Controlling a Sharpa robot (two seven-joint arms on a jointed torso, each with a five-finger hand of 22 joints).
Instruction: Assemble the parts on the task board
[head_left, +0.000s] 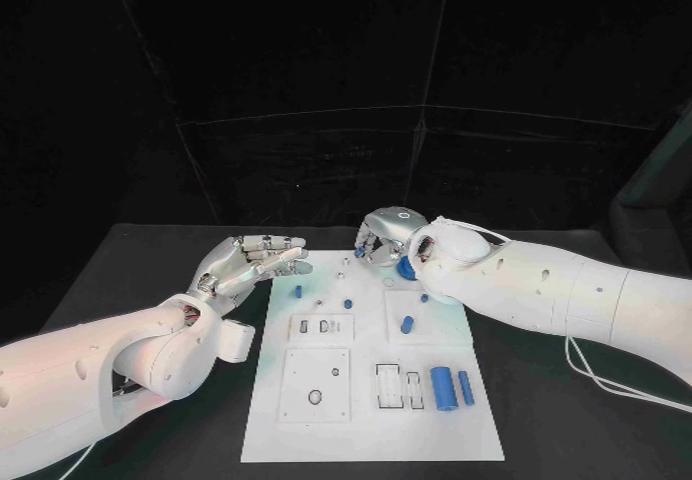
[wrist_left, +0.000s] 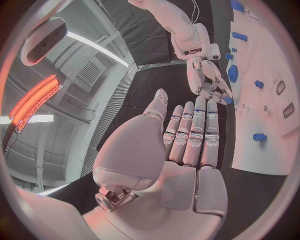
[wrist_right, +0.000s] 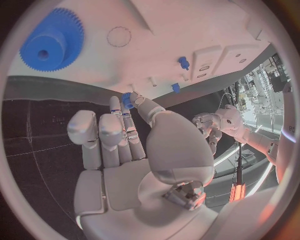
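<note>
The white task board (head_left: 378, 425) lies in the middle of the black table. My right hand (head_left: 387, 242) hovers over the board's far edge and pinches a small blue toothed part (wrist_right: 127, 100) between thumb and fingertip. A large blue gear (wrist_right: 51, 46) sits on the board just beside that hand, also seen as the gear (head_left: 408, 268). My left hand (head_left: 254, 262) floats at the board's far left corner with fingers straight and apart, holding nothing. Small blue pegs (head_left: 299, 292) (head_left: 348, 303) stand on the board between the hands.
A short blue piece (head_left: 408, 324) lies mid-board, and two blue cylinders (head_left: 443, 387) (head_left: 466, 388) lie near the board's right edge. Round holes (head_left: 317, 385) mark its near left. A white cable (head_left: 606, 370) runs on the table under my right arm.
</note>
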